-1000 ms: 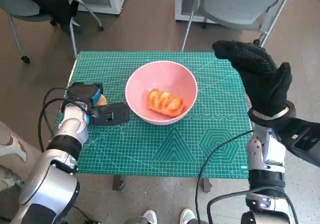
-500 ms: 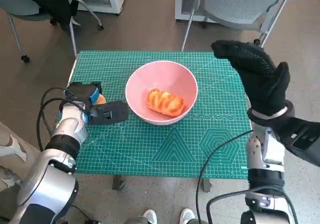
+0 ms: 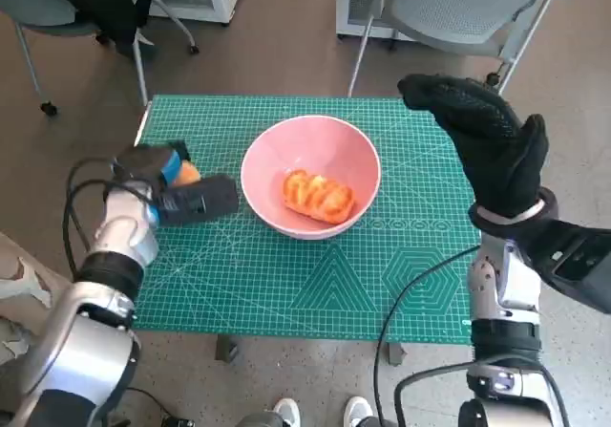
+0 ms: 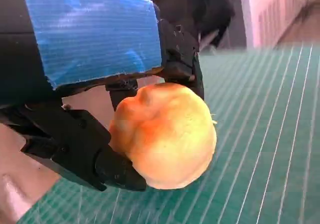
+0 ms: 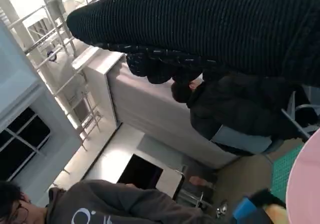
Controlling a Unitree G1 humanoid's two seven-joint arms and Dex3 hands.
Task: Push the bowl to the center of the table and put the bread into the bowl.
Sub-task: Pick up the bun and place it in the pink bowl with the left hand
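Bread (image 3: 317, 196) in bowl (image 3: 310, 150) — beside my left hand (image 3: 181, 198), holding another roll (image 4: 165, 136); right hand (image 3: 487, 140) raised, fingers spread.

Your head view looks steeply down on the green mat (image 3: 315, 274) from above its near edge. Your left wrist view sits very close behind the left hand (image 4: 85, 83), low over the mat. Your right wrist view faces outward into the room. Only the head and right wrist views share the pink bowl (image 3: 310, 164).
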